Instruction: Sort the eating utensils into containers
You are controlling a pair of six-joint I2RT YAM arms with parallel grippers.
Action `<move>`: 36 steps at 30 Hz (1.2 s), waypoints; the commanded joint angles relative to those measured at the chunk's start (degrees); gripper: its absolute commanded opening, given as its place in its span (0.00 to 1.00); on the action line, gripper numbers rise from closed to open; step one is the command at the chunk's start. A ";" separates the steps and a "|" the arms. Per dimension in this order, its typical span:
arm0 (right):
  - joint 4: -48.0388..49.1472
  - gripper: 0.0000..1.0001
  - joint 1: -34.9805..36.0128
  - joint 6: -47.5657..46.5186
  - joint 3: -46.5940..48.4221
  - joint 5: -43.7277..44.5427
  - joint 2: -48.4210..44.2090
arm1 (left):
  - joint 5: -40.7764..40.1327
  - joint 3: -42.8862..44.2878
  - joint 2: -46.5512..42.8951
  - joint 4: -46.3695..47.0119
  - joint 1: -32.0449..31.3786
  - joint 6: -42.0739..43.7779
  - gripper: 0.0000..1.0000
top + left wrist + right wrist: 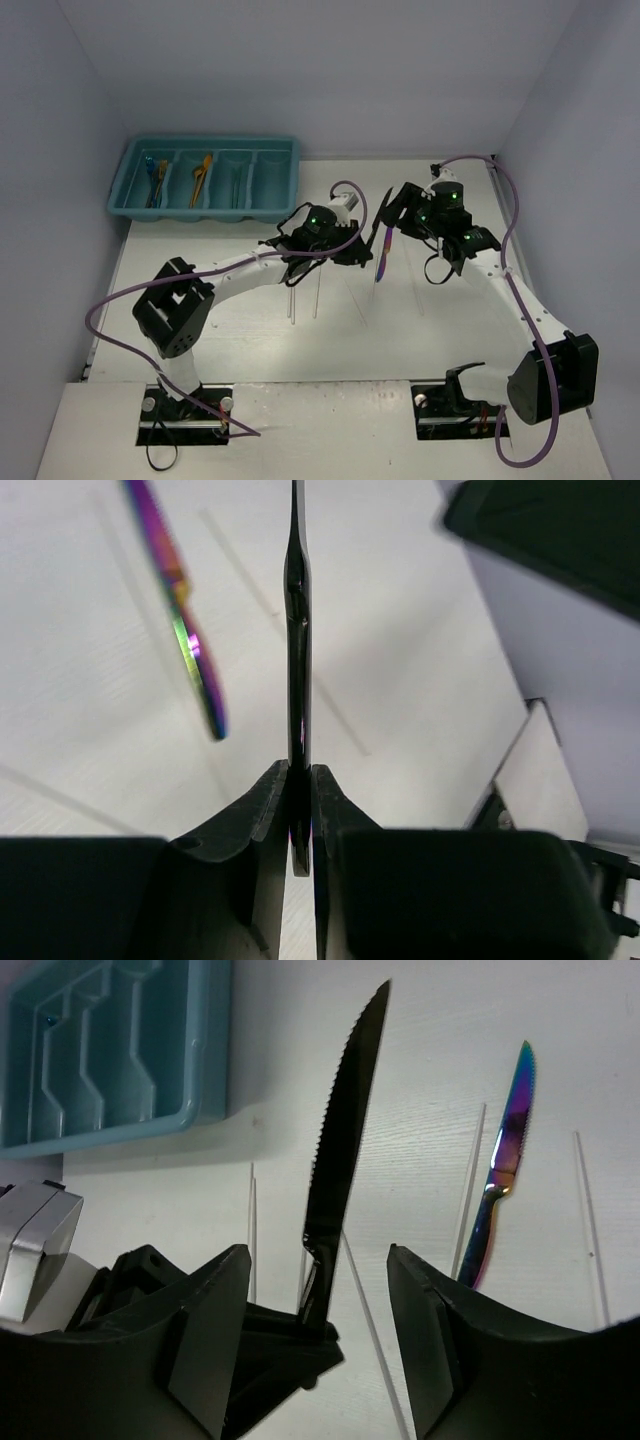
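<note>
My left gripper [300, 770] is shut on the handle of a black serrated knife [298, 660] and holds it up off the table. In the top view this left gripper [360, 246] sits mid-table with the black knife [381, 213] slanting up to the right. My right gripper [318, 1260] stands open on either side of the black knife [345, 1130], and neither finger touches it. An iridescent purple knife [500, 1180] lies on the table beside several pale translucent sticks [470, 1190]. The teal tray [280, 180] is at the back left.
The tray's compartments hold blue and gold utensils [155, 185] and orange ones [203, 178]. More sticks [292, 300] lie on the table under the left arm. The iridescent knife [382, 262] lies between the two grippers. Walls close in at the left, back and right.
</note>
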 commanded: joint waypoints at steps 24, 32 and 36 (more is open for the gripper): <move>-0.96 0.56 -9.31 -6.75 -3.82 -1.45 -5.34 | -31.67 32.48 12.39 -33.99 35.32 40.86 0.00; -1.64 0.56 -9.31 -7.40 -4.47 -1.04 -4.03 | -33.67 41.16 19.87 -35.83 35.76 45.24 0.31; -1.86 0.56 -9.24 -7.27 -4.28 0.16 -2.28 | -33.88 40.65 18.08 -35.83 35.62 44.31 0.49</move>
